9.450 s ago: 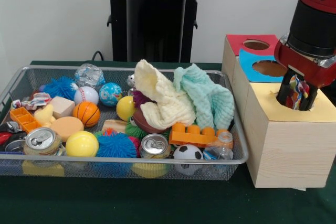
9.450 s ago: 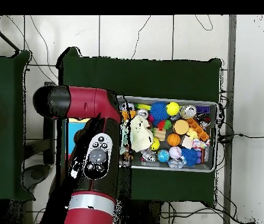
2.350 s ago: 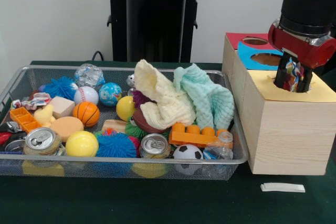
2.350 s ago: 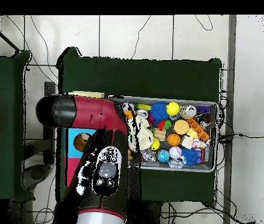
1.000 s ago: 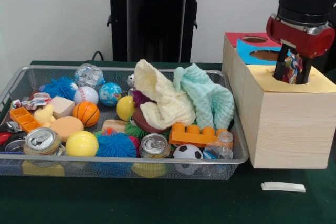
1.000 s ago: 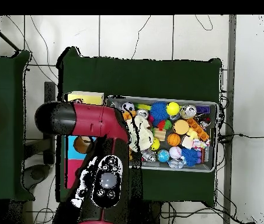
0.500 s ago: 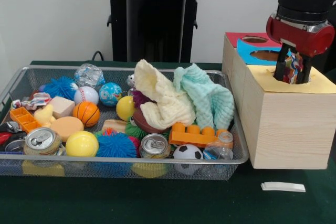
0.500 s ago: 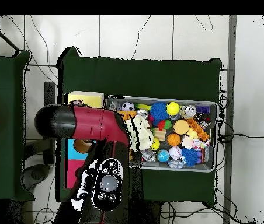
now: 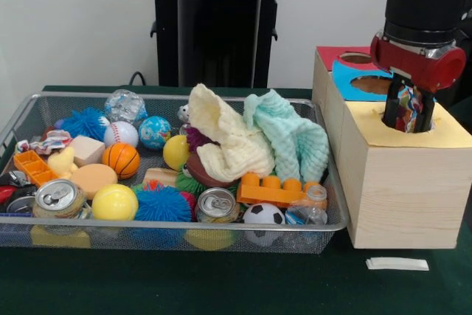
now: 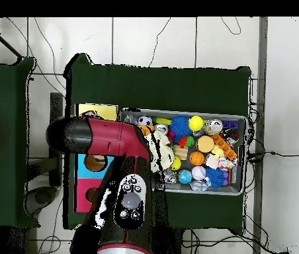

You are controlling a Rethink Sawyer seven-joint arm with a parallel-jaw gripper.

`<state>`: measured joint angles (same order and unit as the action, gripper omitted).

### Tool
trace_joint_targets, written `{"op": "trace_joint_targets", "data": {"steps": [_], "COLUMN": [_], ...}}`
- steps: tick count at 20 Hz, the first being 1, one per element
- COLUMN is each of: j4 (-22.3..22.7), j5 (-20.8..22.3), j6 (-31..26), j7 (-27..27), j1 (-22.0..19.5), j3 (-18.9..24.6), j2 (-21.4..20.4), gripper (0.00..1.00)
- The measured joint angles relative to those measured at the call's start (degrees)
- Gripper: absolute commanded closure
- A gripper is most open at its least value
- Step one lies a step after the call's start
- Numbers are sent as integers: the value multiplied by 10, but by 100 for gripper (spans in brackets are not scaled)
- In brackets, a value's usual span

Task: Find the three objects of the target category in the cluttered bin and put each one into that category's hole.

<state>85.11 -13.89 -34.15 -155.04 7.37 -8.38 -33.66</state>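
My gripper stands over the yellow top of the wooden box, its tips down at the hole there. It is open, with a crumpled, many-coloured wrapper that shows between the two black fingers. Another crumpled wrapper lies at the left end of the wire bin. In the overhead view the red arm hides the gripper and most of the box; only the box's yellow corner, its blue section and its red section show beside it.
The bin holds several balls, two drink cans, a cream cloth, a mint cloth and an orange brick. A small white strip lies on the green tabletop in front of the box.
The gripper, the wrapper still between its open fingers, has shifted a little left and higher over the yellow top. The arm has swung slightly toward the bin in the overhead view.
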Motion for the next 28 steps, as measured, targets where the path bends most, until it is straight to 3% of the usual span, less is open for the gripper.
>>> {"op": "trace_joint_targets", "data": {"steps": [28], "j4": [-21], "j5": [0], "j6": [20], "j7": [0], "j1": [-13], "j3": [16], "j2": [35], "gripper": [0]}}
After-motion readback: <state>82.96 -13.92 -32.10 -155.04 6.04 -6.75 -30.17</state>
